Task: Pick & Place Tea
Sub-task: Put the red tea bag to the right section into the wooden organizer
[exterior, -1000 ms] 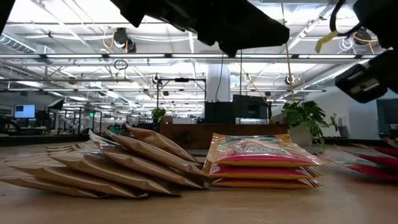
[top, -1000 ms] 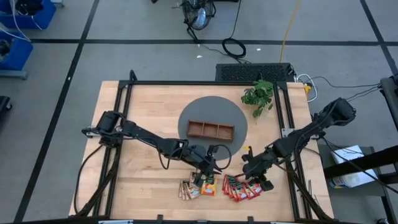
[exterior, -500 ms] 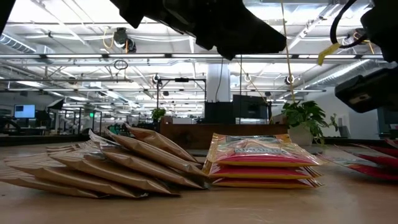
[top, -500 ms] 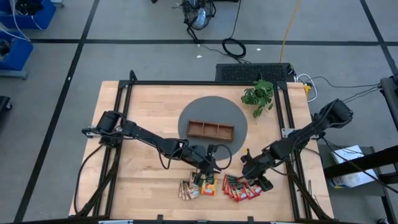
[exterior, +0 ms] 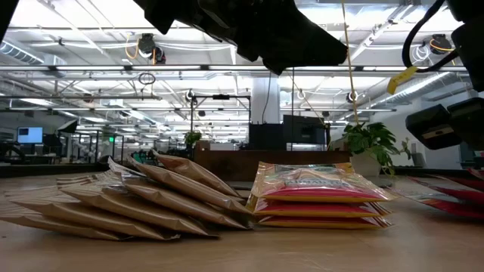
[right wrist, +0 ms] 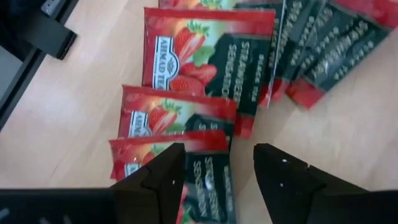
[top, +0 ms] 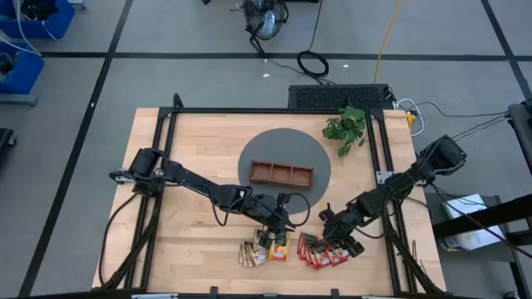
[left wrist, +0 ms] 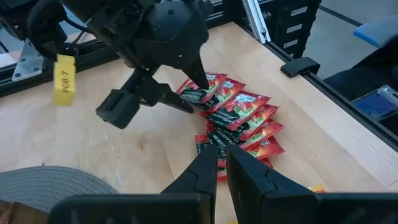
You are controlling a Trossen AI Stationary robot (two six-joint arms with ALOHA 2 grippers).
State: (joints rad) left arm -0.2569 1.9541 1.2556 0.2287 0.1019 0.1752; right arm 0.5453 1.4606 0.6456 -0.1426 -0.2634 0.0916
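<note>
red sachets (exterior: 461,198) cut off at edge

The high view looks straight down on the whole table (top: 191,166). The low view sits at tabletop level, close behind the tan sachets (exterior: 144,200), facing the room. Each wrist view looks down closely on the red sachets (right wrist: 205,56), which the overhead view also shows.

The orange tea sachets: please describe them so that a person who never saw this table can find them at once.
Start at the brown wooden tray on the grey round mat and go to the table's near edge. Three groups of sachets lie there; the orange tea sachets are the small middle stack. Tan sachets fan out on one side, red strawberry sachets on the other.
</note>
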